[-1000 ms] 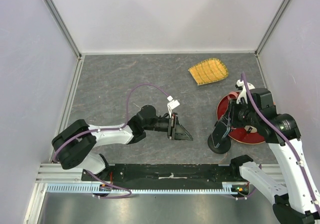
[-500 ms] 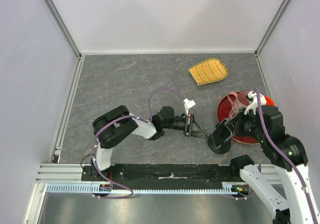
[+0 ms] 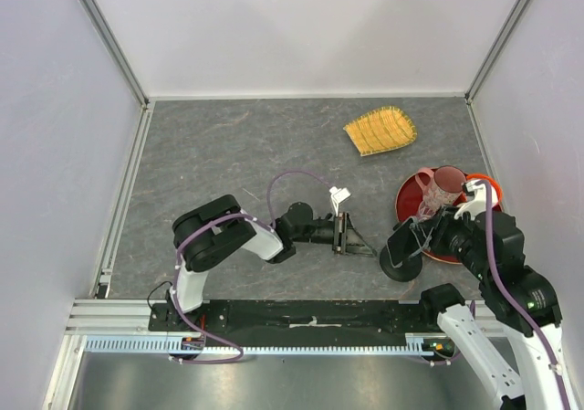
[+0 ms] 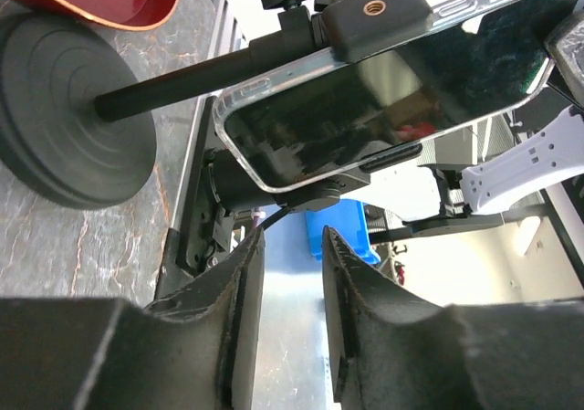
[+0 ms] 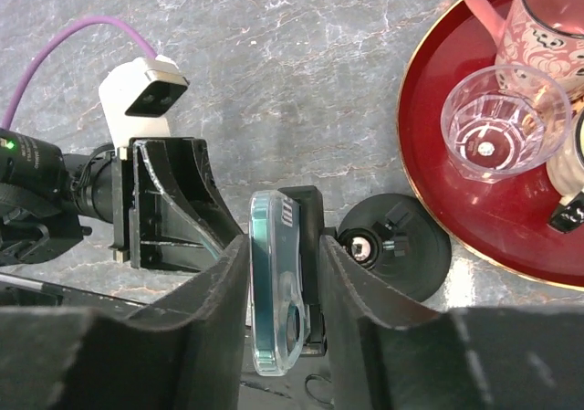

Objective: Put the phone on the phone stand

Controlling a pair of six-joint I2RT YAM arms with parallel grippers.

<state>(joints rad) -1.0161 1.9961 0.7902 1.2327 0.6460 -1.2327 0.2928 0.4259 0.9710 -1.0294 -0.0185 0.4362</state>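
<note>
The phone (image 5: 274, 282), black in a clear case, stands on edge against the clip cradle (image 5: 308, 236) of the black phone stand. The stand's round base (image 5: 406, 246) rests on the table beside the red plate. My right gripper (image 5: 285, 246) is opening around the phone and cradle together, one finger on each side. In the top view it (image 3: 408, 238) sits above the base (image 3: 400, 266). The left wrist view shows the phone (image 4: 392, 99) lying in the cradle on the post (image 4: 182, 81) above the base (image 4: 64, 118). My left gripper (image 4: 294, 246) is open and empty, just left of the stand (image 3: 354, 238).
A red plate (image 3: 403, 202) with a pink mug (image 3: 447, 186) and a clear glass (image 5: 491, 127) sits right behind the stand. A yellow woven mat (image 3: 381, 129) lies at the back. White walls close three sides.
My left arm has swung right, bringing its gripper close to the stand. My right arm has shifted a little, its gripper opening around the phone at the cradle, and the mug is now uncovered.
</note>
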